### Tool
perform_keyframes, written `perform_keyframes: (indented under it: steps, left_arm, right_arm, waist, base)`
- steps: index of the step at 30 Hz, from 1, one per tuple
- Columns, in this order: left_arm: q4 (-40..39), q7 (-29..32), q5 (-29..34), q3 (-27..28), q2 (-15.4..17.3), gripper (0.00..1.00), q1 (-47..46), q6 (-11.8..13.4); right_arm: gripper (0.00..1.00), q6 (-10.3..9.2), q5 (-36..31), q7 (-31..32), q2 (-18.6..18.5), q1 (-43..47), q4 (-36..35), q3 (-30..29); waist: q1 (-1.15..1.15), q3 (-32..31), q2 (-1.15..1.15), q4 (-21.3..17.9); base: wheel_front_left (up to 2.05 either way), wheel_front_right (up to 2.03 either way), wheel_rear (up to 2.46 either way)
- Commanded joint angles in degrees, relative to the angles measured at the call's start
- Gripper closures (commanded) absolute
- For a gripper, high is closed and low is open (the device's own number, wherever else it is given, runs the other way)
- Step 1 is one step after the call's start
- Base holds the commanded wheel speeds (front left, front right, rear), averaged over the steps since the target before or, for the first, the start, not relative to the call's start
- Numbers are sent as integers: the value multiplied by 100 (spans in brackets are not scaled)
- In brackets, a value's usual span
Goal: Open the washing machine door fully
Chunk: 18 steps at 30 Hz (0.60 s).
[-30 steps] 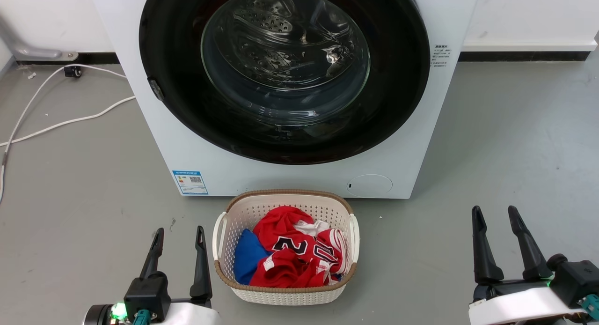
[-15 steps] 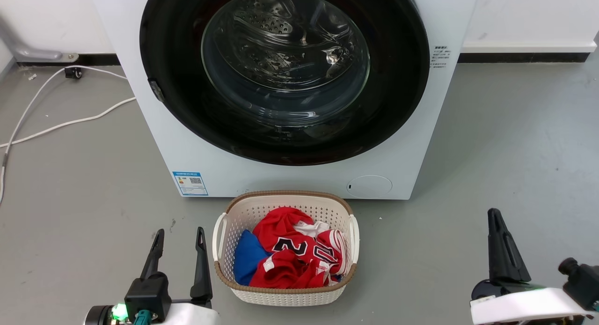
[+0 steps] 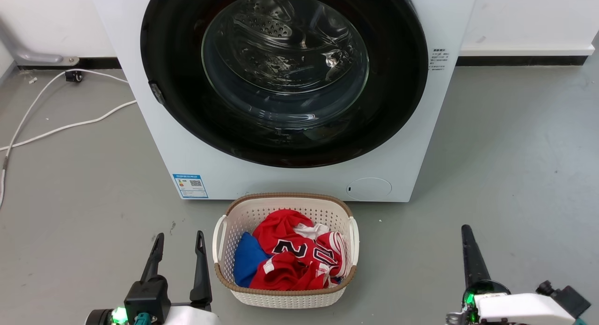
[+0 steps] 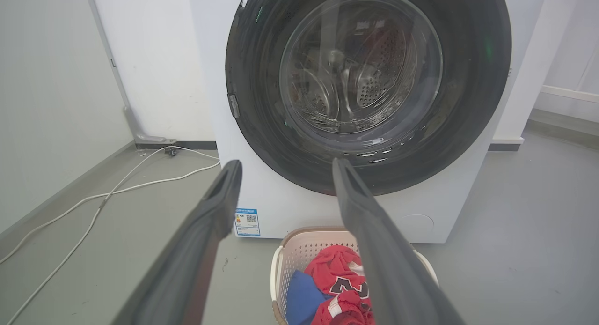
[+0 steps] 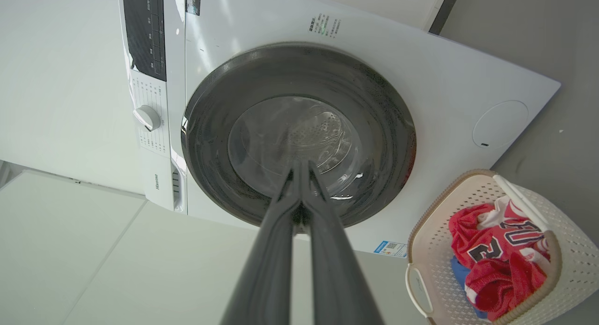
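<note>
White washing machine point(image 3: 154, 128) on grey floor point(image 3: 514, 151), front facing the robot. Washing machine door point(image 3: 284, 77), black rim and clear glass centre, sits closed flat against the machine front. Cream laundry basket point(image 3: 285, 196) on the floor just in front of the machine, below the door, holding a red jersey point(image 3: 290, 254) and blue cloth point(image 3: 245, 262). Left gripper point(image 3: 180, 234) low, beside the basket, fingers spread apart, holding nothing. Right gripper point(image 5: 299, 165) low on the other side, fingers pressed together, empty, well apart from the door. White cable point(image 3: 70, 126) on the floor at left.
</note>
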Motion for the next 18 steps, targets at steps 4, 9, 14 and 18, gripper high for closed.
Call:
perform_keyframes:
  steps: [4, 9, 14, 18]
  left_arm:
    - [-2, -16, -4, 7, -6, 0, 44, -4]
    - [-1, -16, -14, 12, -6, 0, 24, -4]
    - [8, -16, -18, 19, -6, 0, 10, 16]
    - [7, -16, -21, 34, -6, 0, 21, 20]
  right_arm:
    - [100, 1, 714, 108, -19, -66, -136, 18]
    - [100, 1, 1670, 609, -25, 57, -330, -262]
    - [100, 1, 2140, 1232, -7, 167, -414, -586]
    - [100, 1, 2001, 1407, 1, 168, -366, -713]
  waist:
    - [0, 6, 0, -16]
    - [0, 20, 0, -16]
    - [0, 23, 0, -9]
    - [0, 17, 0, -18]
  base:
    - [0, 0, 0]
    - [0, 0, 0]
    - [0, 0, 0]
    - [0, 0, 0]
